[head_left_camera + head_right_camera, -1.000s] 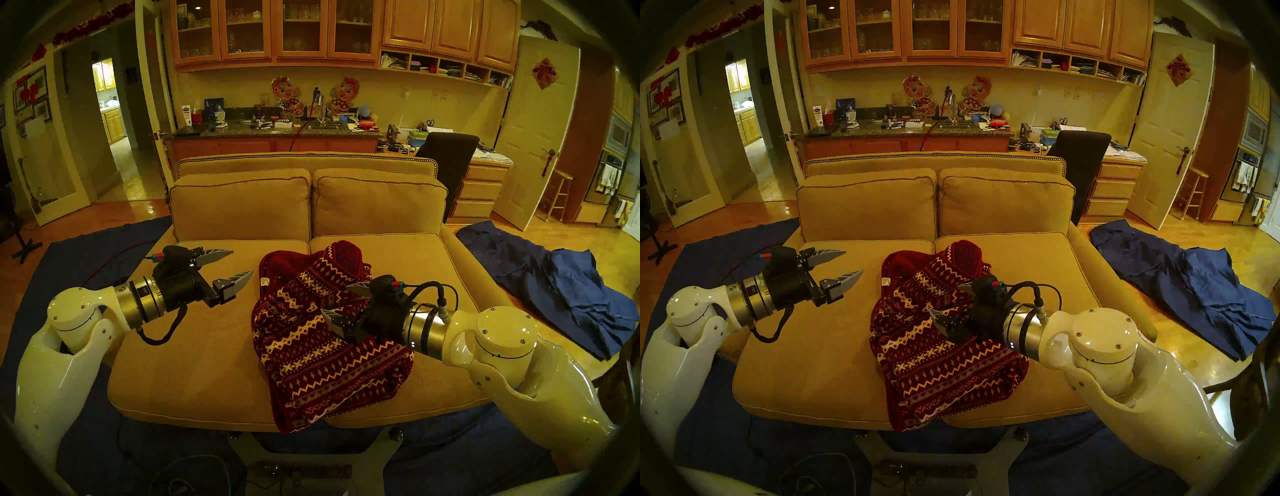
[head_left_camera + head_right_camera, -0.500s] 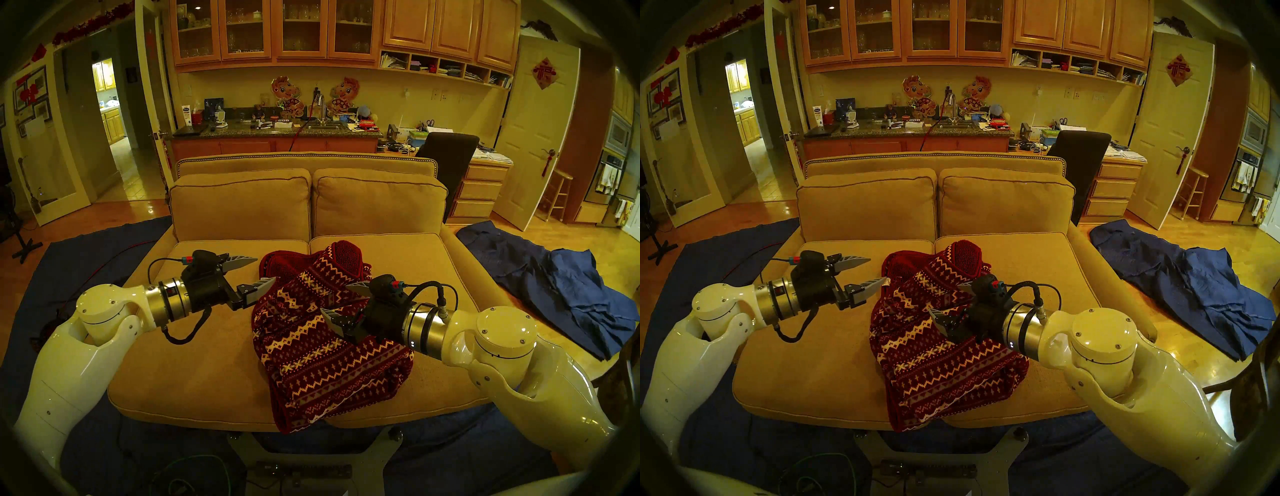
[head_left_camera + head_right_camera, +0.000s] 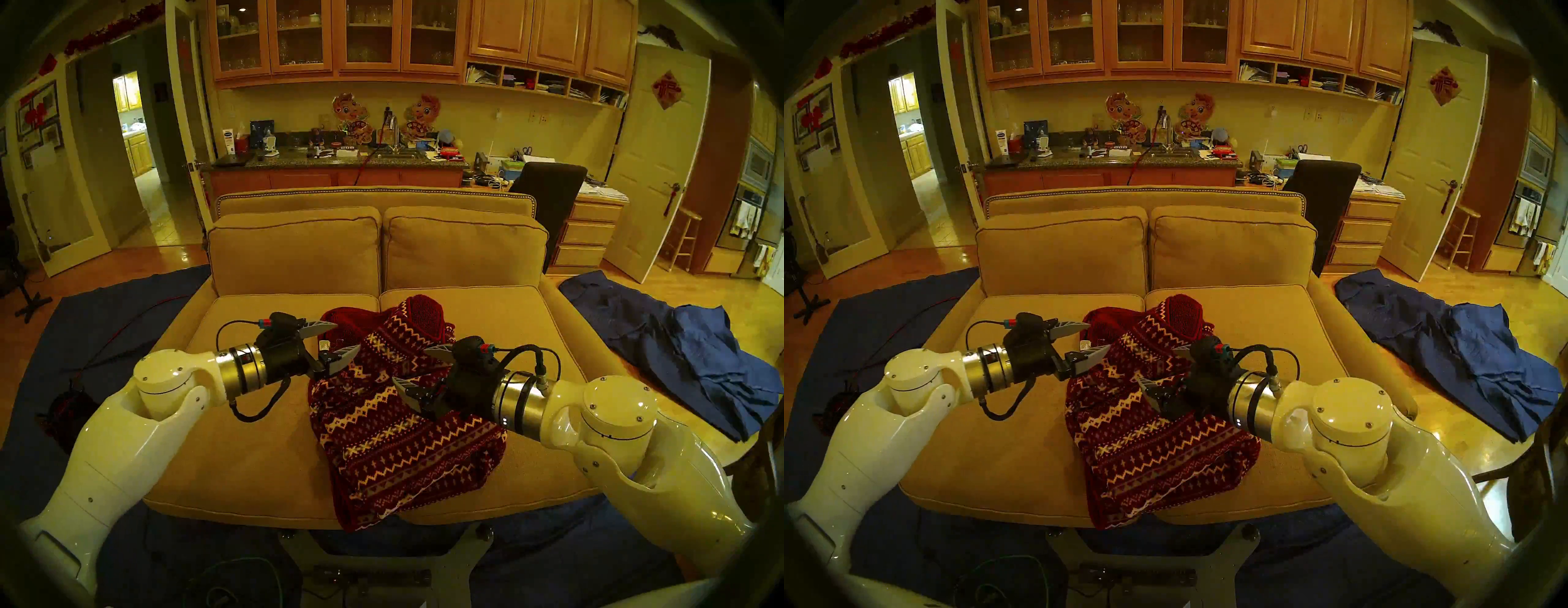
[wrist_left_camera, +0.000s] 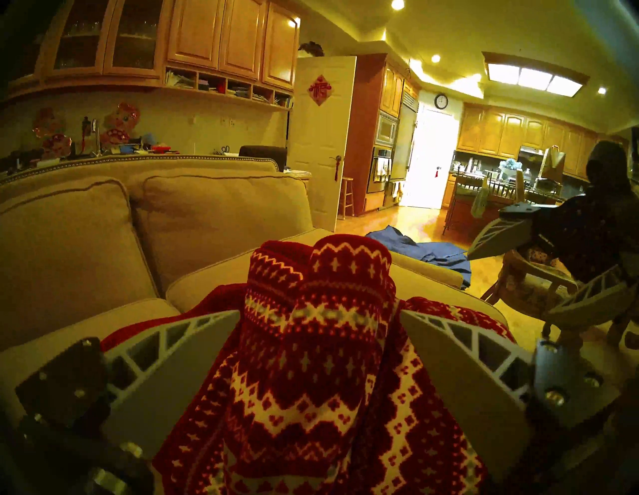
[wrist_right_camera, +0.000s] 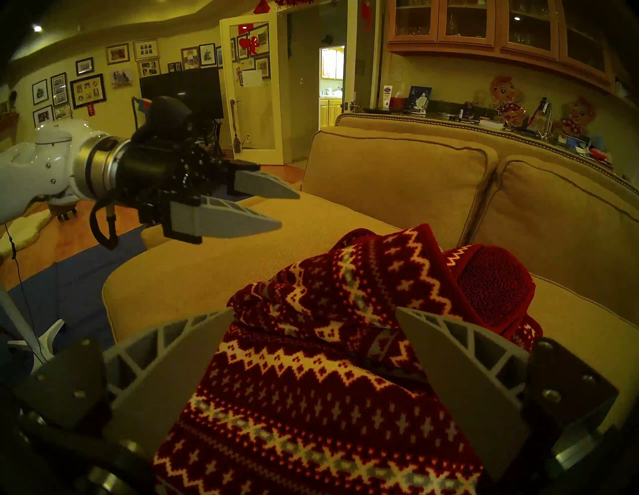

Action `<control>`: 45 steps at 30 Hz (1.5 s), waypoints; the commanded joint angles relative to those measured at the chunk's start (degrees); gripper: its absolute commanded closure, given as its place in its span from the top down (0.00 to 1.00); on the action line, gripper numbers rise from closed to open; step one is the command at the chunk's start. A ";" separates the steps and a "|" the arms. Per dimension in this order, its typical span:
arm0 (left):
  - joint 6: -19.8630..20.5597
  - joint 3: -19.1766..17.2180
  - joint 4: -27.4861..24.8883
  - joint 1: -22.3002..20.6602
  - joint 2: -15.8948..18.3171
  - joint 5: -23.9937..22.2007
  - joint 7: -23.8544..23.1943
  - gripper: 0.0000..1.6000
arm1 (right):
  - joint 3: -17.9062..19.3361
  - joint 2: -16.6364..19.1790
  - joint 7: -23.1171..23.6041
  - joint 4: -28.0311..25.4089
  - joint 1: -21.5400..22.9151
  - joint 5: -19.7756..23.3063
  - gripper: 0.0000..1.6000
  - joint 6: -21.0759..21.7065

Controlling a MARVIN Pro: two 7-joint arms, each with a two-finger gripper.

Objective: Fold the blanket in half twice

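Tan two-seat sofa [image 3: 263,446], two seat cushions and two back cushions. The blanket [image 3: 399,446] lies bunched on the seat, straddling the seam between the cushions, its near edge hanging over the sofa's front. The left cushion carries nothing else. On the floor [image 3: 721,305], right of the sofa: a wrinkled blue cloth [image 3: 687,352]. A dark blue floor sheet [image 3: 85,322] lies under the sofa.

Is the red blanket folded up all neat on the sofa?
No, the blanket lies in a crumpled heap on the sofa, with its front edge hanging over the seat.
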 commanded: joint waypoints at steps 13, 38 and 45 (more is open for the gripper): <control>3.67 8.21 6.74 -13.48 -9.41 6.59 0.17 1.00 | 0.23 -0.23 0.14 -0.39 0.23 -0.25 1.00 -0.10; 5.17 7.99 24.07 -27.25 -10.74 17.77 -8.34 0.00 | 0.52 -0.37 0.64 -0.53 0.14 -0.51 1.00 -0.06; 2.64 8.40 27.73 -30.38 -7.18 20.66 -12.83 0.00 | 0.77 -0.32 1.04 -0.56 0.05 -0.46 1.00 -0.03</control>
